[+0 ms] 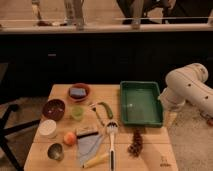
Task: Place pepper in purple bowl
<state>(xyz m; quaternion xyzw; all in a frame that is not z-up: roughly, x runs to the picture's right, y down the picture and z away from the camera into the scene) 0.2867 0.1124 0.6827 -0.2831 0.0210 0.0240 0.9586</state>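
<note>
Though the gripper cannot be made out (so its grasp cannot be told), the white arm hangs folded right of the green tray. The pepper lies on the table just left of the tray, well apart from the purple bowl at the left edge. By appearances, picking up and placing both remain.

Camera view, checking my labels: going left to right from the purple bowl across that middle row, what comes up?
Purple bowl → small green cup → pepper → green tray → robot arm; gripper can't be made out.
</note>
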